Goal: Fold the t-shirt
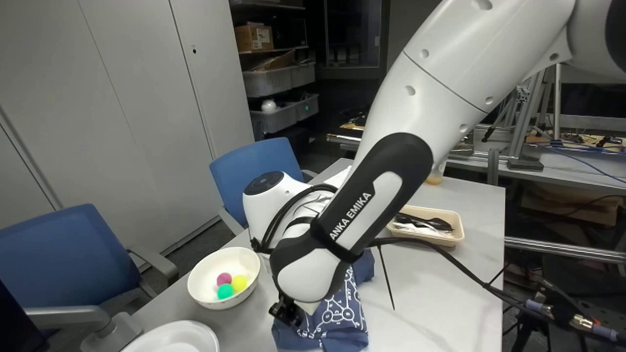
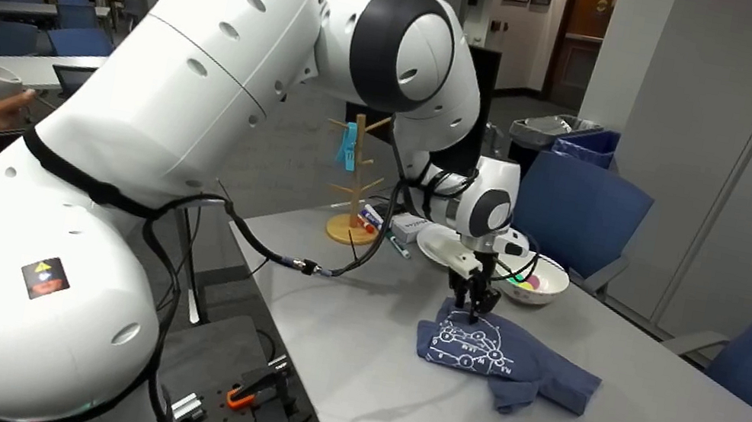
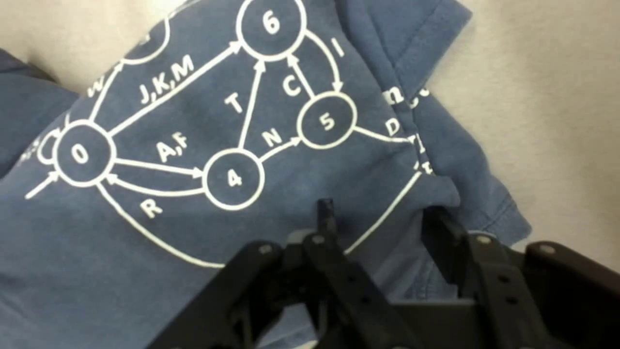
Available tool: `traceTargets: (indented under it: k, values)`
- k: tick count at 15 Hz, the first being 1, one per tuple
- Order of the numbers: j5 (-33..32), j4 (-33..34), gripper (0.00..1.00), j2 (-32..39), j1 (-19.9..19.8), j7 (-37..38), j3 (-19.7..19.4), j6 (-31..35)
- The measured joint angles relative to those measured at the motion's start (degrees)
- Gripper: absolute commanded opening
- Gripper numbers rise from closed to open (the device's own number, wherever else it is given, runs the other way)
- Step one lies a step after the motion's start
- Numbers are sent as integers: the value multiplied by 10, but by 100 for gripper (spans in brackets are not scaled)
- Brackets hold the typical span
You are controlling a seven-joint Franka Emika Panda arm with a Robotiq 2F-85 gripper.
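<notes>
The navy t-shirt with its white line-drawn print lies bunched and partly folded on the table; it shows in both exterior views (image 1: 342, 313) (image 2: 514, 347) and fills most of the wrist view (image 3: 160, 252). My gripper points down at the printed part in an exterior view (image 2: 472, 311). In the wrist view my gripper (image 3: 380, 213) has its fingers apart, with cloth lying in the gap. The right fingertip is tucked under a fold edge of the shirt; the left fingertip rests on or just above the print. Elsewhere the arm hides the fingertips and part of the shirt.
A white bowl (image 1: 198, 288) with coloured balls stands beside the shirt, near a white plate (image 1: 171, 340). A beige tray (image 1: 457, 240) holds dark items. A wooden rack (image 2: 354, 184), a small box (image 2: 410, 228) and markers stand at the table's far end. Blue chairs flank the table.
</notes>
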Motion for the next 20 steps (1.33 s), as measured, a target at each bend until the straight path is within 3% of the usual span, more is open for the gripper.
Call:
traceTargets:
  k: [2,3,10,20]
  values:
    - [10,-3,98,-16,-2,-1,4,-32]
    - [13,-7,99,-29,-2,-1,6,-52]
    - [18,-118,100,-195,-10,-1,7,-161]
    - [18,-389,100,-507,-39,-1,15,-140]
